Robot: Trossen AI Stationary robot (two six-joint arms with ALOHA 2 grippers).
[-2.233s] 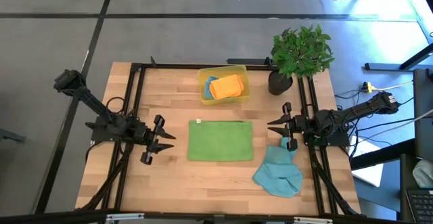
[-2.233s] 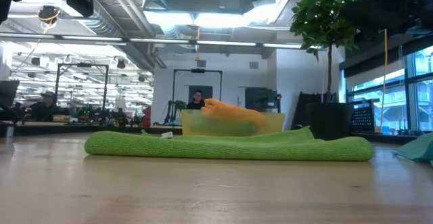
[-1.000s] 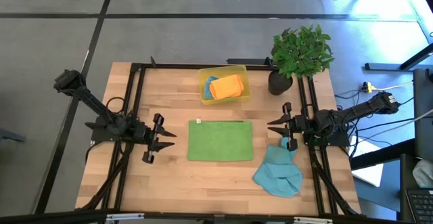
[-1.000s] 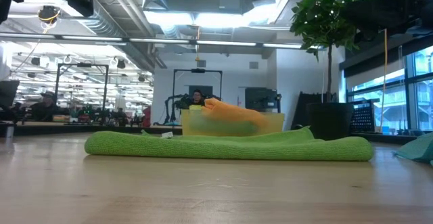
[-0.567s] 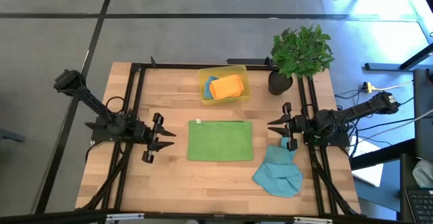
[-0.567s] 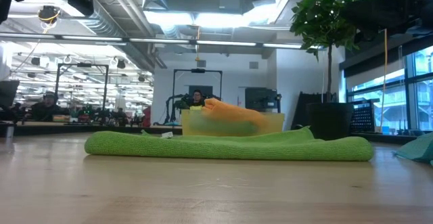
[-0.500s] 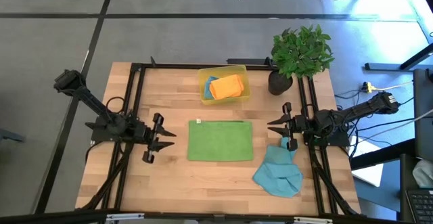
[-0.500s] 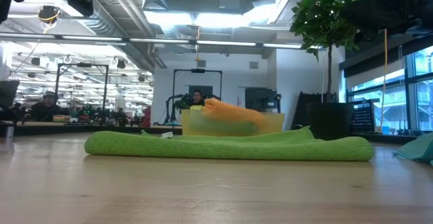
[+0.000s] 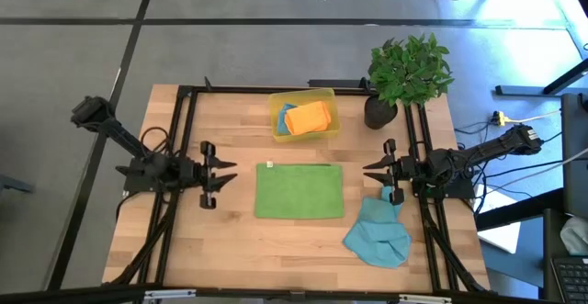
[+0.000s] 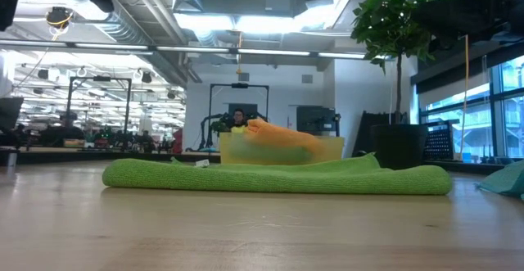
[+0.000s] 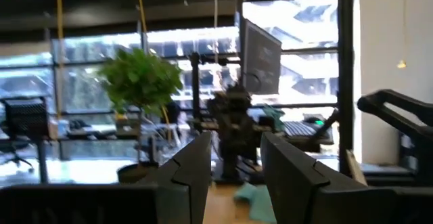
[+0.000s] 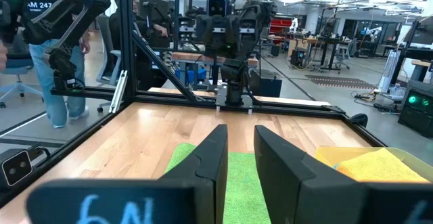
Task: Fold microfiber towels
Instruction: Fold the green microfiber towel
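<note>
A green towel (image 9: 299, 191) lies folded flat as a rectangle at the table's middle; the low view shows it as a low thick pad (image 10: 278, 178). A teal towel (image 9: 378, 235) lies crumpled on the table near the right edge. An orange towel (image 9: 307, 117) rests on a blue one inside the yellow bin (image 9: 328, 97). My left gripper (image 9: 226, 174) hovers open to the left of the green towel, pointing at it. My right gripper (image 9: 371, 175) hovers open at the green towel's right edge, above the teal towel's far end. Nothing sits between either pair of fingers (image 11: 196, 163) (image 12: 213, 149).
A potted plant (image 9: 404, 74) stands at the far right corner. A black frame (image 9: 184, 139) runs along the table's left, far and right sides. Bare wood shows on the near side of the green towel. People stand in the room behind the table.
My left gripper has swung a little toward the table's far edge and rolled about its own line, its fingers now tipped somewhat upward. The towels and my right gripper have kept still.
</note>
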